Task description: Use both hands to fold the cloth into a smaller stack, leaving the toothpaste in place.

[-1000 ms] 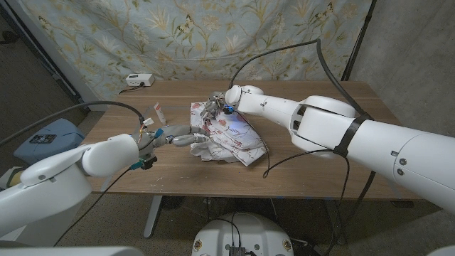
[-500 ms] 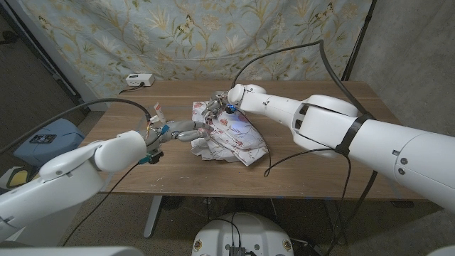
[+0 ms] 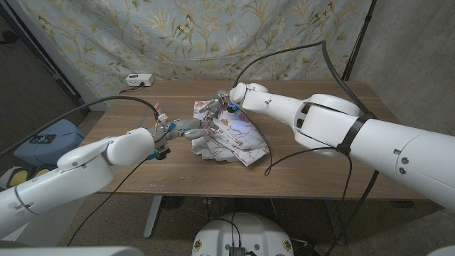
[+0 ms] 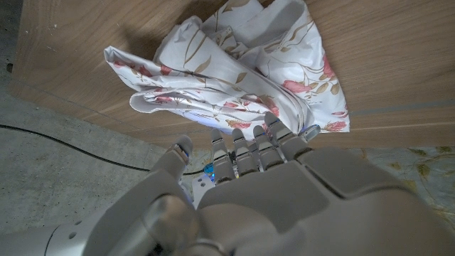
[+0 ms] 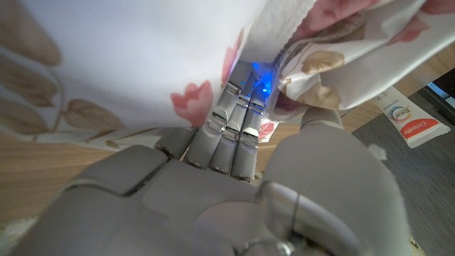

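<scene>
Right hand [image 3: 218, 104]: its fingers [image 5: 238, 124] run in under a fold of the cloth [image 3: 227, 135], with fabric draped over their tips and a blue light glowing there. The thumb closes against a bunched hem beside them, so the hand pinches the cloth at its far edge.

Left hand [image 3: 186, 130]: its fingers [image 4: 250, 146] lie close together, reaching toward the cloth's left edge. In the left wrist view their tips meet the crumpled fabric, but they do not grip it.

The cloth, white with a red floral print, lies in a crumpled heap near the middle of the wooden surface [image 3: 320, 156], between the two hands. It is not folded into a neat stack.

The toothpaste [image 3: 160, 112], a white tube with red lettering, lies on the surface near the far left, just beyond the left hand and apart from the cloth. In the right wrist view it shows at the picture's right edge.

A small white box [image 3: 139, 80] with a cable sits at the far left corner. A patterned drape [image 3: 213, 35] hangs behind.
</scene>
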Robot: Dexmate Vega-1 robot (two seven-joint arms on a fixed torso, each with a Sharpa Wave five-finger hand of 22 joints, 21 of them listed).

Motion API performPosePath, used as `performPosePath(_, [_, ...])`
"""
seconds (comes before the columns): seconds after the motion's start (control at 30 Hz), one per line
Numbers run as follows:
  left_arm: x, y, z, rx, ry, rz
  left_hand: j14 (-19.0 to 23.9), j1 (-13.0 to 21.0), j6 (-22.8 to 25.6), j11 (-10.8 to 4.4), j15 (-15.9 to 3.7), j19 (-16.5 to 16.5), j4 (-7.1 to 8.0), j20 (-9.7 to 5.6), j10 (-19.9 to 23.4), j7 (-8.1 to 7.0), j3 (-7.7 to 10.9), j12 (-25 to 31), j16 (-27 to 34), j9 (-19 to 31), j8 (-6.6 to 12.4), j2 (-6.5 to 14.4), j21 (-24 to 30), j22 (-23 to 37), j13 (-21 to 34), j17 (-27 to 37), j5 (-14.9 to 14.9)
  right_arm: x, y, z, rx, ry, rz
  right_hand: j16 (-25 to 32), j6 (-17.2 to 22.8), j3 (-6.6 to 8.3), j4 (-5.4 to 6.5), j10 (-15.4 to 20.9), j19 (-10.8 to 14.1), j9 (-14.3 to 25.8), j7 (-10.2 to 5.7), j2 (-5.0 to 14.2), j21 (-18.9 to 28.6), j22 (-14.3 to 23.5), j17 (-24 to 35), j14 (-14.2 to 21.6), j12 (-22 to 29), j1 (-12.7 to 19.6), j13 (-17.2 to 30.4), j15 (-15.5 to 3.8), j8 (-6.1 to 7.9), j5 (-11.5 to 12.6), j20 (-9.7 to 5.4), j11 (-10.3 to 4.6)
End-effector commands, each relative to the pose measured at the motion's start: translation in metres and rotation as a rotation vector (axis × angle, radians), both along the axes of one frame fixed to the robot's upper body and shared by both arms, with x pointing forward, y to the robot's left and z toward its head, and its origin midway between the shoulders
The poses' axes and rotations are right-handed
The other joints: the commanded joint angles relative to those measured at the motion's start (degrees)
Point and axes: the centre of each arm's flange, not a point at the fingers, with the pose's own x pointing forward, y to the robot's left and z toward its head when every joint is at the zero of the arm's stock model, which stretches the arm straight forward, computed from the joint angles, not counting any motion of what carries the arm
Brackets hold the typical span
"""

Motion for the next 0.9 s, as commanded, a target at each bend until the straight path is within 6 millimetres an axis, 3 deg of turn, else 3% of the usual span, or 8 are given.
performPosePath(0.03, [0.019, -0.008, -0.003, 0.016, 0.022, -0.015, 0.45, 0.88, 0.32, 0.09, 0.05, 0.51, -0.45, -0.04, 0.55, 0.06, 0.00, -0.22, 0.02, 0.06, -0.16, 0.15, 0.03, 0.12, 0.00, 0.05, 0.07, -0.003, 0.000, 0.003, -0.001, 0.052, 0.032, -0.30, -0.17, -0.82, 1.18, 0.00, -0.52, 0.11, 0.47, -0.27, -0.44, 0.04, -0.35, -0.95, -0.79, -2.27, -0.20, 0.90, -0.44, 0.73, 0.16, 0.38])
performPosePath(0.1, [0.023, -0.009, -0.004, 0.026, 0.026, -0.020, 0.48, 0.97, 0.34, 0.06, 0.03, 0.50, -0.54, -0.03, 0.52, 0.03, 0.02, -0.25, 0.01, 0.06, -0.17, 0.19, 0.01, 0.12, 0.00, 0.04, 0.08, -0.003, -0.001, 0.004, 0.004, 0.058, 0.034, -0.33, -0.03, -1.50, 1.94, 0.15, -0.63, 0.11, 0.52, -0.44, -0.64, 0.04, -0.63, -1.11, -1.11, -3.79, -0.40, 1.07, -0.58, 1.09, 0.27, 0.44])
performPosePath(0.3, [0.034, -0.014, -0.007, 0.051, 0.038, -0.019, 0.47, 1.14, 0.41, 0.08, 0.00, 0.45, -0.75, -0.01, 0.51, -0.01, -0.04, -0.31, -0.02, 0.06, -0.21, 0.23, -0.04, 0.12, 0.00, 0.05, 0.06, -0.003, -0.002, 0.004, 0.005, 0.081, 0.043, -0.34, -0.20, -2.30, 2.70, 0.09, -0.88, 0.10, 0.87, -0.70, -0.96, 0.04, -0.83, -1.56, -1.66, -5.33, -0.64, 1.36, -0.92, 1.67, 0.50, 0.64])
performPosePath(0.9, [0.063, -0.016, -0.021, 0.061, 0.075, -0.027, 0.76, 1.46, 0.83, 0.14, -0.18, 0.55, -1.10, -0.03, 1.00, -0.04, -0.24, -0.30, 0.04, 0.07, -0.23, 0.44, -0.10, 0.12, 0.00, 0.15, 0.03, -0.005, -0.003, 0.006, 0.033, 0.137, 0.079, -0.04, -0.25, -2.77, 3.13, 0.22, -0.83, 0.11, 1.26, -0.34, -1.40, 0.05, -1.16, -1.72, -2.64, -5.85, -1.04, 1.78, -1.43, 3.08, 0.91, 1.13])
